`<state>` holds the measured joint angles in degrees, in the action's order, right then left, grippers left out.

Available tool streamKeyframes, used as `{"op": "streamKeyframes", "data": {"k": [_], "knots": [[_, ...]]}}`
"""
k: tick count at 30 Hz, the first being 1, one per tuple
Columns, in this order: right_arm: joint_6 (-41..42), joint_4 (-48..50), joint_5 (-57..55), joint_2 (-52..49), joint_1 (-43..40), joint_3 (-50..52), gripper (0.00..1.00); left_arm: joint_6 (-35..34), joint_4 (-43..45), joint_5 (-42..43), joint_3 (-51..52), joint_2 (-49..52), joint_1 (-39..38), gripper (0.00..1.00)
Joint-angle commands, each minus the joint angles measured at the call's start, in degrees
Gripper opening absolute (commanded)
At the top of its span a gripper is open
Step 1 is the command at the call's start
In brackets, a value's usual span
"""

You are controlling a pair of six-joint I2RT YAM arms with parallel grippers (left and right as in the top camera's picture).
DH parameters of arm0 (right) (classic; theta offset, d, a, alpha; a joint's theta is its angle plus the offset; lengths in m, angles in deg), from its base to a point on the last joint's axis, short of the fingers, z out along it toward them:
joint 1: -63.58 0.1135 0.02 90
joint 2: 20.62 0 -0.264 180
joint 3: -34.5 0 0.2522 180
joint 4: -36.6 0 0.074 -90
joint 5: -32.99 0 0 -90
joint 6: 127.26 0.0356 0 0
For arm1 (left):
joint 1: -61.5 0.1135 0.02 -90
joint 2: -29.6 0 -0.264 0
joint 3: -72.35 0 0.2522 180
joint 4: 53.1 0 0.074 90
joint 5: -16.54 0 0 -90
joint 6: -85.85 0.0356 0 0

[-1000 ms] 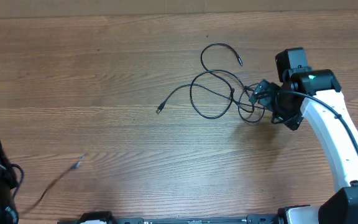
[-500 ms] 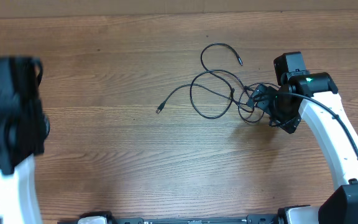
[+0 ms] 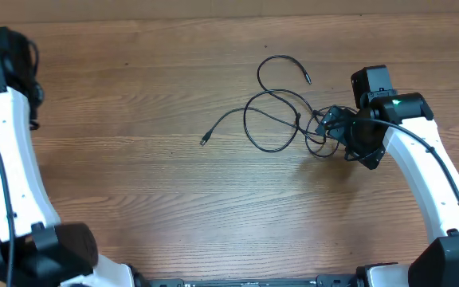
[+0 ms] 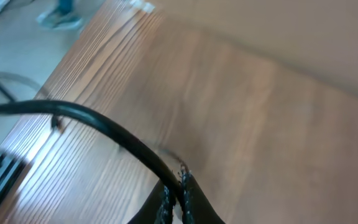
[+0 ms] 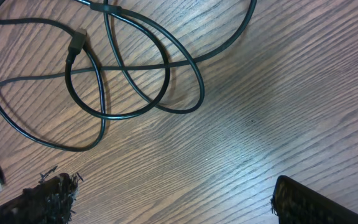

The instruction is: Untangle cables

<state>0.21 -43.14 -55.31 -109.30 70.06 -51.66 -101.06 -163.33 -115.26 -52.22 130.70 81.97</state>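
Thin black cables (image 3: 277, 119) lie tangled in loops right of the table's centre. One plug end (image 3: 204, 140) trails to the left and another (image 3: 307, 79) lies at the back. My right gripper (image 3: 337, 125) hovers at the tangle's right edge. In the right wrist view it (image 5: 176, 205) is wide open and empty, with the crossing loops (image 5: 135, 68) and a small plug (image 5: 76, 40) ahead of it. My left gripper (image 4: 178, 186) is shut on a black cable (image 4: 92, 121) that runs off to the left; this view is blurred. The left arm's black wrist (image 3: 6, 56) is at the far left.
The wooden table (image 3: 134, 191) fills the overhead view. The left wrist view shows the table's edge (image 4: 114, 15) with floor beyond it. The right arm's white link (image 3: 421, 167) runs along the right side.
The left arm has swung up from the lower left corner to the far left edge. The cable seen at the lower left one second ago no longer shows overhead. The right gripper has barely moved.
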Motion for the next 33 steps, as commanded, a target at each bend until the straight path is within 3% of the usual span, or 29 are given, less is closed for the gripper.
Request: {"op": "streamKeyframes", "data": {"k": [1,5,7,9,12,18,33], "knots": [[0.0,0.5,0.1,-0.1,0.3,0.2,1.00,2.8,-0.3,10.1,0.1,3.8,4.9,0.07],[0.0,1.5,0.2,-0.1,0.3,0.2,1.00,6.2,-0.3,16.2,0.1,8.6,9.6,0.04],[0.0,1.7,0.1,-0.1,0.3,0.2,1.00,7.5,-0.3,18.4,0.1,10.9,11.8,0.11],[0.0,1.8,0.1,-0.1,0.3,0.2,1.00,9.1,-0.3,20.3,0.1,12.7,13.2,0.05],[0.0,2.4,0.1,-0.1,0.3,0.2,1.00,11.6,-0.1,23.9,0.1,15.4,14.4,0.04],[0.0,3.6,0.2,-0.1,0.3,0.2,1.00,25.9,6.8,29.9,0.1,20.2,13.0,0.04],[0.0,3.6,0.2,-0.1,0.3,0.2,1.00,28.6,13.2,24.2,0.1,23.5,3.5,0.04]]}}
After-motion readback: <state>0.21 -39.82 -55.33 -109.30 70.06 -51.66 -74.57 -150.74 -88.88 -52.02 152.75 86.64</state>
